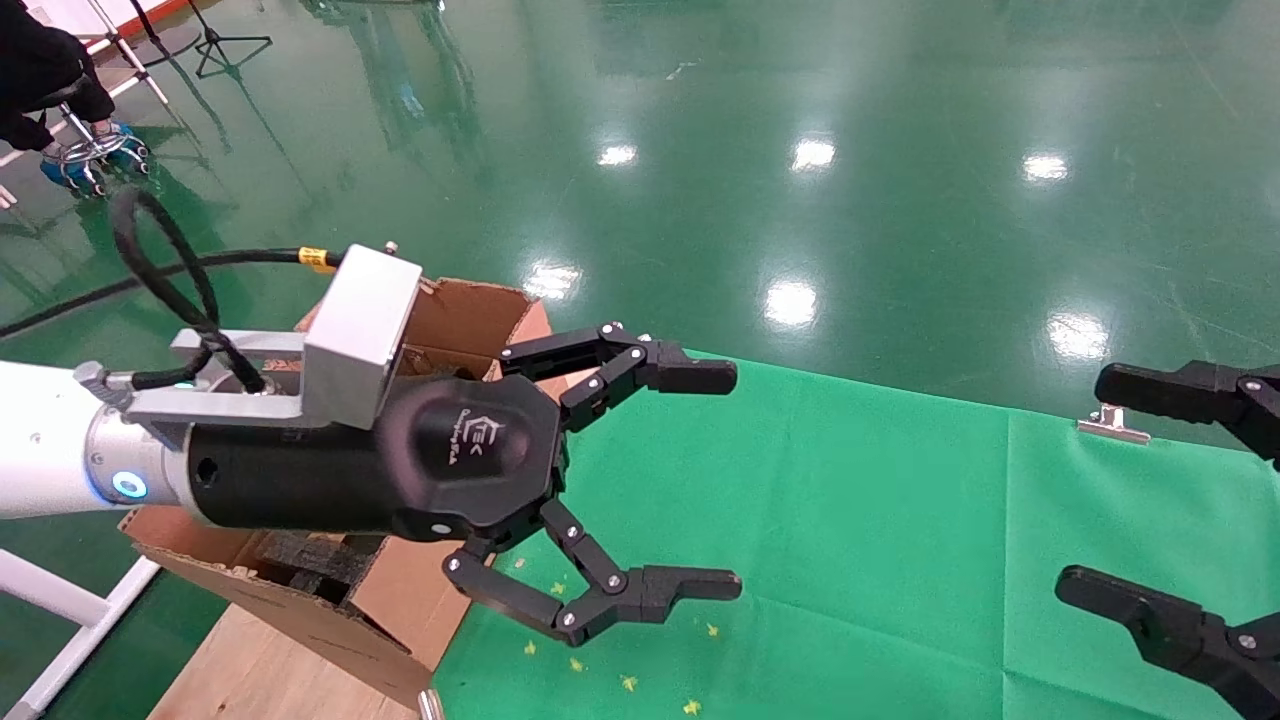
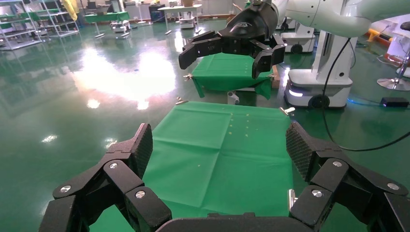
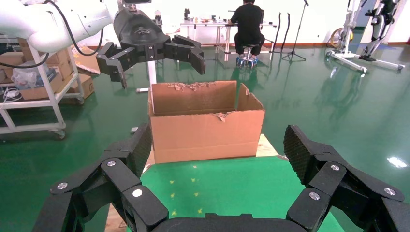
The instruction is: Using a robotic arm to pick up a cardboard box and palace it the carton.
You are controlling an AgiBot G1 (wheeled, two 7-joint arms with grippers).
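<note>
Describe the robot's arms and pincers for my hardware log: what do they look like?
The left arm is white, with a silver wrist bracket, a glowing blue ring, a looping black cable tagged yellow, and a black housing bearing white lettering. The left pincer and right pincer are black linkage fingers with silver rivets and textured pads.

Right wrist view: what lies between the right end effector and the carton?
Only bare green cloth with small yellow specks separates the open right end effector from the carton.

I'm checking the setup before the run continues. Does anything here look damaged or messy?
The carton has ragged, torn flap edges along its top rim. Small yellow scraps lie scattered on the green cloth near it. The cardboard box shows in the head and right wrist views. Both pincers, left and right, are open and empty.
</note>
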